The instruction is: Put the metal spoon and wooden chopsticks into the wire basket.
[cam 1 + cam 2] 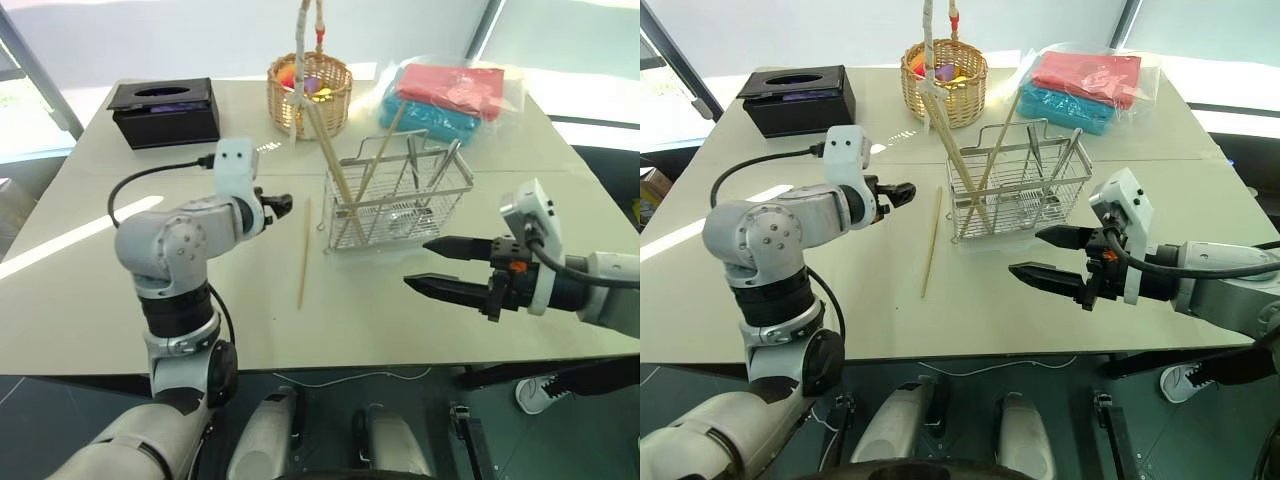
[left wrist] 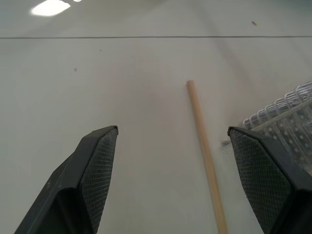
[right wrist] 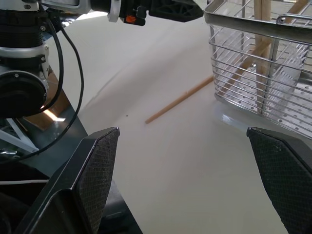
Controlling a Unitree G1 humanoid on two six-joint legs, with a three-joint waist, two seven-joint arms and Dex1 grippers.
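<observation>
Wire basket (image 1: 398,200): sitting upright near the middle of the table (image 1: 100,300), a little to the right, and holding several things already
Inside the basket: chopsticks (image 1: 335,165) are leaning up out of its left end, well above the rim, and slim metal utensils (image 1: 447,165) are standing at the right; whether one of them is the spoon, I cannot tell
Loose chopstick (image 1: 303,252): one stick is lying flat on the table just left of the basket, running front to back, touching nothing
Wicker basket (image 1: 310,92): sitting at the back behind the wire one, with colourful bits showing inside and a tall handle rising from it
Black box (image 1: 165,112): resting at the back left corner
Bagged cloths (image 1: 445,100): red and blue ones lying at the back right
Left gripper (image 2: 175,146): hanging part open and empty over the far end of the loose chopstick, fingers (image 2: 95,165) straddling it without touching
Right gripper (image 1: 440,265): hovering wide open and empty, pointing left, in front of the basket's right end, clear of it
Open room: bare table is lying all along the front edge and left of the loose chopstick; the back edge is looking crowded
</observation>
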